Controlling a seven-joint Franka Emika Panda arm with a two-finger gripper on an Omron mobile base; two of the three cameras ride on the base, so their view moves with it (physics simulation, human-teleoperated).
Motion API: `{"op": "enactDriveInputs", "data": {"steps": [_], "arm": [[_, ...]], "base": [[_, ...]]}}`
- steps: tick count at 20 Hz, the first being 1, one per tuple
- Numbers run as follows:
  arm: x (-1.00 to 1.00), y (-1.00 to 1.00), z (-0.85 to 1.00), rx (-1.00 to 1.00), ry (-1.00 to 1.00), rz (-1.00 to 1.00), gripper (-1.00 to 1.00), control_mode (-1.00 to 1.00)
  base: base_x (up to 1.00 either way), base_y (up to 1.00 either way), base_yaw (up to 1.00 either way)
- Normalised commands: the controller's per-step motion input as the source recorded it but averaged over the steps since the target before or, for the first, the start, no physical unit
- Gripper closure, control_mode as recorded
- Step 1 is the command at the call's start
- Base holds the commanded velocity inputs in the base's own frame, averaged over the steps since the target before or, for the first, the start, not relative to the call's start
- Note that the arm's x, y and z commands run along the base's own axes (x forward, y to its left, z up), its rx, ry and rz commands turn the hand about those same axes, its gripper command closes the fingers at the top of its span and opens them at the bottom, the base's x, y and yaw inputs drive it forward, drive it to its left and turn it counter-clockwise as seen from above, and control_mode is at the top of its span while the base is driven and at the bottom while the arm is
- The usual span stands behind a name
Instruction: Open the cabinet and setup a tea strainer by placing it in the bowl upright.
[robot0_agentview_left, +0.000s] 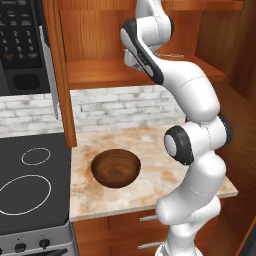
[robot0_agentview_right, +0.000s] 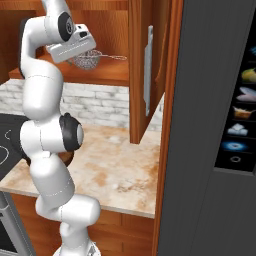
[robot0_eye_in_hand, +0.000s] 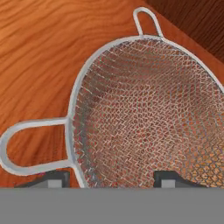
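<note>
The gripper (robot0_eye_in_hand: 109, 179) straddles the tea strainer's (robot0_eye_in_hand: 148, 113) rim on the cabinet (robot0_agentview_left: 145, 72) shelf. Whether its jaws grasp it, I cannot tell. The bowl (robot0_agentview_left: 116, 168) sits on the counter (robot0_agentview_left: 165, 150).

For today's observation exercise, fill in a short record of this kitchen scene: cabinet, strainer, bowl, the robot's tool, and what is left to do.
cabinet: doors open, wooden shelf showing
strainer: on the shelf, mesh basket with wire handle, beneath the tool
bowl: brown wood, empty, on the stone counter under the cabinet
tool: at the strainer, tips straddling its rim; grip cannot be confirmed
left to do: lift strainer, set it upright in bowl
</note>
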Motion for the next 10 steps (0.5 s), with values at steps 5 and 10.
{"op": "enactDriveInputs", "data": {"steps": [5,10], "arm": [[0.00,0.08,0.00,0.00,0.00,0.03,1.00,-1.00],[0.00,0.10,0.00,0.00,-0.03,0.01,1.00,-1.00]], "base": [[0.00,0.00,0.00],[0.00,0.00,0.00]]}}
